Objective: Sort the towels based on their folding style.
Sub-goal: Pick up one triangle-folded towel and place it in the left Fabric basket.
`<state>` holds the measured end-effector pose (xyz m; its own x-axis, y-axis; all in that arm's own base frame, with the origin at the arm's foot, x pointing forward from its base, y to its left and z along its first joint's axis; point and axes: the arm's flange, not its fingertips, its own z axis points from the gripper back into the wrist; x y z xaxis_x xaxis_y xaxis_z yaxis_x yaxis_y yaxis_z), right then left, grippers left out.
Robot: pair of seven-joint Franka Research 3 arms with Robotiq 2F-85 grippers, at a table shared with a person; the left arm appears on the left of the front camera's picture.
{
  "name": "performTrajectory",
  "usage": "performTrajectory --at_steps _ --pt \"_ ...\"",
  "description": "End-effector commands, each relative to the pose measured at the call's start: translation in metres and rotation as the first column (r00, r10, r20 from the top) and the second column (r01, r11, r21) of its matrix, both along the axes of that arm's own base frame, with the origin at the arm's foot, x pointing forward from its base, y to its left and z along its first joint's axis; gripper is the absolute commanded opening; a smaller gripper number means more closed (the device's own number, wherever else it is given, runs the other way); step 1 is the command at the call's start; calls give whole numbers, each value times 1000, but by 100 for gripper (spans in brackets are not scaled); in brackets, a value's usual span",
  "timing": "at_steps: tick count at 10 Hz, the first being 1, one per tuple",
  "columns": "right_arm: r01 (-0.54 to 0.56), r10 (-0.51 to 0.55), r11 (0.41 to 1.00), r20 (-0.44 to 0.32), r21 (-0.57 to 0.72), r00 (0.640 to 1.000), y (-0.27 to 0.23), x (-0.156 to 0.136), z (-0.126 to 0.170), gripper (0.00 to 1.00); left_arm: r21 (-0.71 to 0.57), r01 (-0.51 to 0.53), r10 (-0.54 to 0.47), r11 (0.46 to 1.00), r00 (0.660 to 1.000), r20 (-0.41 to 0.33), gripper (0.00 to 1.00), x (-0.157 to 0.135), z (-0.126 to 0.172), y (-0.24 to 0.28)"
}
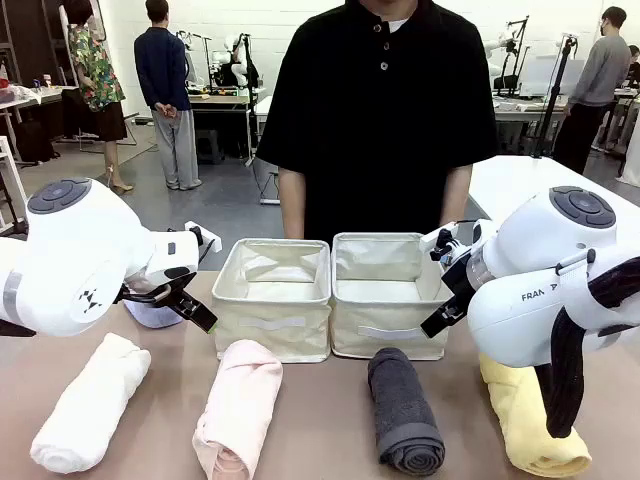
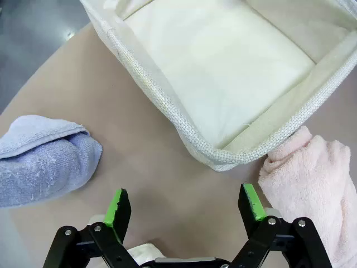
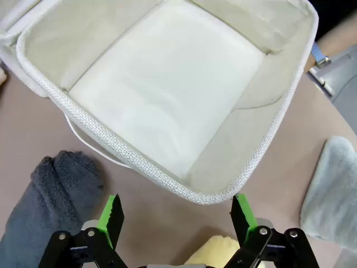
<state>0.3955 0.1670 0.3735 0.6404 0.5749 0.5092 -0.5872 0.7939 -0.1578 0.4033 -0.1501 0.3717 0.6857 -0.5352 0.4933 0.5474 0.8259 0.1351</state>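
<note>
Left tool [image 2: 184, 204] wide between blue towel [image 2: 44, 162] and pink towel [image 2: 315, 173], right tool [image 3: 176, 211] wide

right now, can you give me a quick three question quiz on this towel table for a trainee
1. Fill in: the left fingers stand ____ (open or shut).
2. True or false: a towel lies inside the left bin.
3. The dark grey towel lies: A inside the left bin, B in front of the right bin, C between the left fingers.
Key: 1 open; 2 false; 3 B.
</note>
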Motion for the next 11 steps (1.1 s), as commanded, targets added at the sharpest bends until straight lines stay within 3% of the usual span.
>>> performTrajectory --at_steps 1,11 --pt "0 0 1000 0 0 1000 0 0 0 100 0 0 0 1000 1000 0 100 0 0 0" --pt "0 0 1000 0 0 1000 0 0 0 100 0 0 0 1000 1000 0 100 0 0 0"
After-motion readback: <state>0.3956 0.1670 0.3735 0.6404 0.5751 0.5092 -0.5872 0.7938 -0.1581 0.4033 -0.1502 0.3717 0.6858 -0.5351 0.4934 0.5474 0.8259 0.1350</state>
